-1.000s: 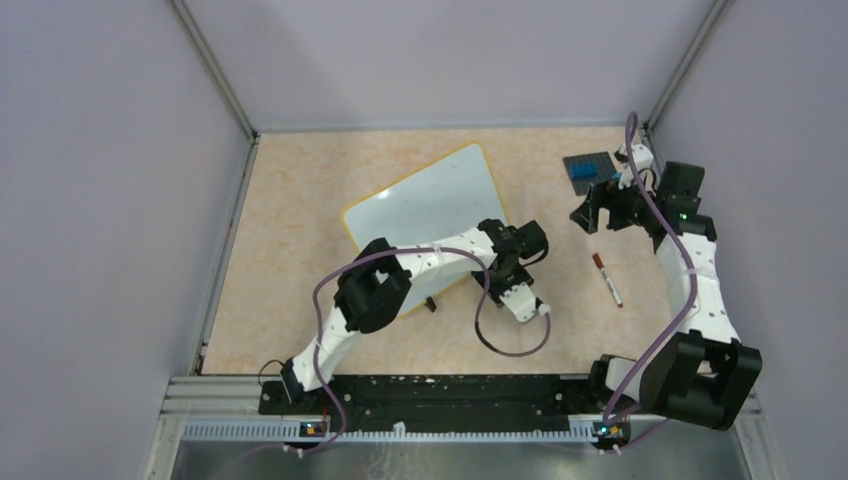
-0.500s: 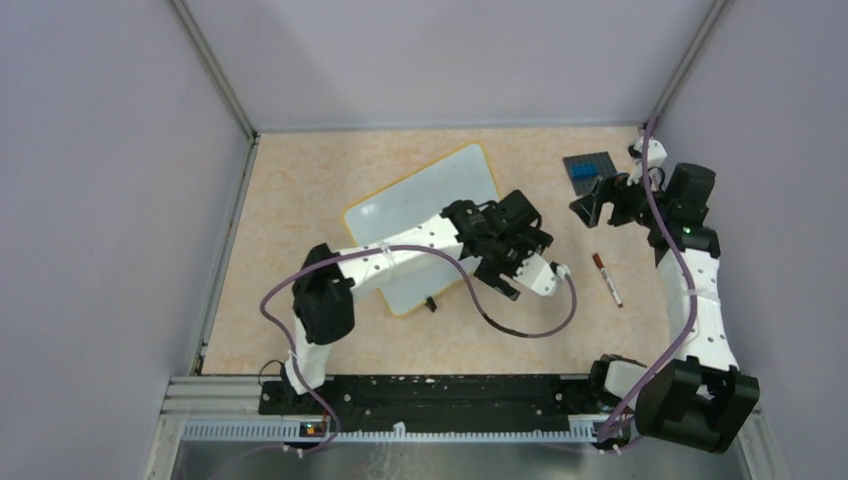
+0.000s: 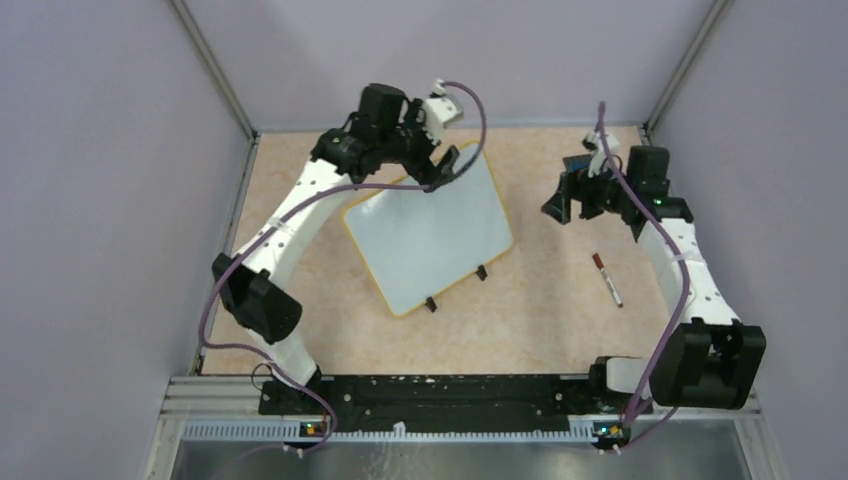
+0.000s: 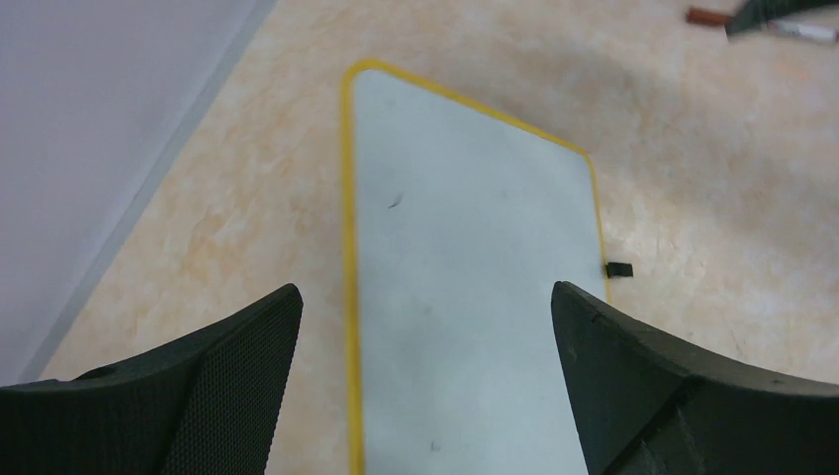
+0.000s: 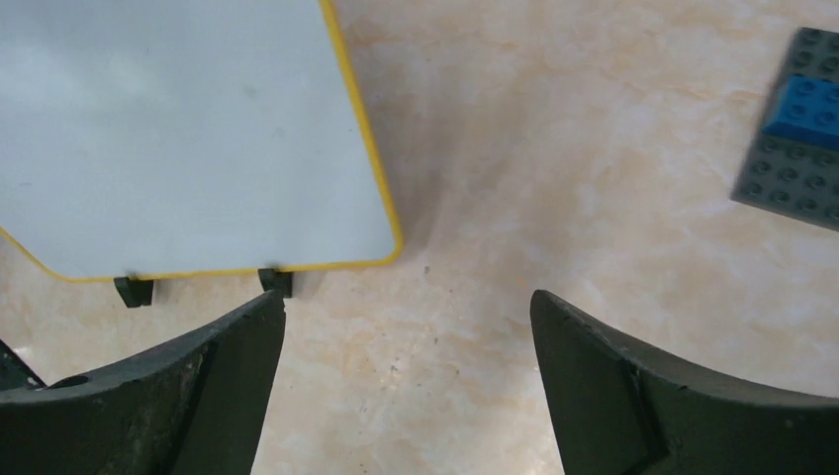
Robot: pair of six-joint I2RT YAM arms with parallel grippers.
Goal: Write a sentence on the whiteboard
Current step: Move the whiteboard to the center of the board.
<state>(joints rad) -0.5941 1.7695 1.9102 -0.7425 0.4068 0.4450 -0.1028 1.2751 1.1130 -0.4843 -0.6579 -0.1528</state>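
White across the face of the whiteboard (image 3: 430,235), with a few tiny dark specks, a thin yellow-orange rim and black clip feet (image 3: 431,303). Pale peach with orange marbled veining over the desk (image 3: 300,230). White barrel and reddish-brown cap on the marker (image 3: 606,279). Dark slate grey with rows of round studs on the plate (image 5: 782,178), bright blue on the brick (image 5: 813,104) atop it. White links, black joints, purple cables (image 3: 470,100). Matt black with fine mesh texture on the left gripper (image 4: 425,297), plain black on the right gripper (image 5: 408,299). Pale lilac on the walls (image 3: 100,150).

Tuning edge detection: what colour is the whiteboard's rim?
Yellow-orange; the whiteboard rim shows best in the left wrist view.
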